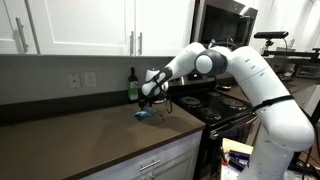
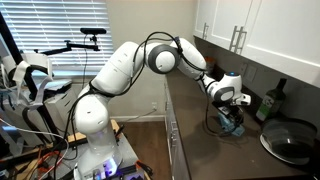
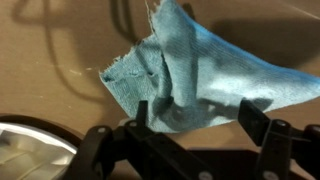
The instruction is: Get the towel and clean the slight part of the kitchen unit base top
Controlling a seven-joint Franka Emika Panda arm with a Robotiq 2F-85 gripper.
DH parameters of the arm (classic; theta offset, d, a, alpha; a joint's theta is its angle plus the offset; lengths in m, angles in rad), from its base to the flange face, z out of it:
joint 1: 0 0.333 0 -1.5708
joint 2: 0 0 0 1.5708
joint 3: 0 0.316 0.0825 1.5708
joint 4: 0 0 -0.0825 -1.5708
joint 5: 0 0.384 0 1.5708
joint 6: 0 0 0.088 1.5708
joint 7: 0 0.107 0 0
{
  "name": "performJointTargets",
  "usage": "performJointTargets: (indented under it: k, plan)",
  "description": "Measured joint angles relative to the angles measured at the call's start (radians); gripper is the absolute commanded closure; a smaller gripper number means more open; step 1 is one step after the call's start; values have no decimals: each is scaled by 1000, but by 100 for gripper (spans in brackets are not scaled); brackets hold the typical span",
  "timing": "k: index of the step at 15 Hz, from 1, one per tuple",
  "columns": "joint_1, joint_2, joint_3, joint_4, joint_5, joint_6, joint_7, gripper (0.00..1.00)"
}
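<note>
Gripper (image 3: 195, 112) jaws wide, straddling bunched lt-blue towel (image 3: 205, 70); not clamped on it. Towel lies on brown kitchen unit base top (image 3: 60, 45), close to stove (image 1: 215, 105) edge. Dk green bottle (image 1: 132, 85) by backsplash, any writing too small to read.

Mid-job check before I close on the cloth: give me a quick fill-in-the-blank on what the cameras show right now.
1. The towel lies bunched on the kitchen unit base top and is light ___ in colour.
2. In the wrist view the claw has its jaws ___, with one finger on each side of the towel.
3. The bottle by the back wall stands ___.

Missing words: blue; open; upright.
</note>
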Motion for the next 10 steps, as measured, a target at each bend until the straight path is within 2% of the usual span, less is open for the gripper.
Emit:
performJointTargets:
  k: [8,9,10]
  plan:
    - [-2,60,-20,94,0,-90,25,92]
    - [-2,60,-21,98,0,-105,27,96]
    - [-1,60,-22,103,-1,-121,30,97]
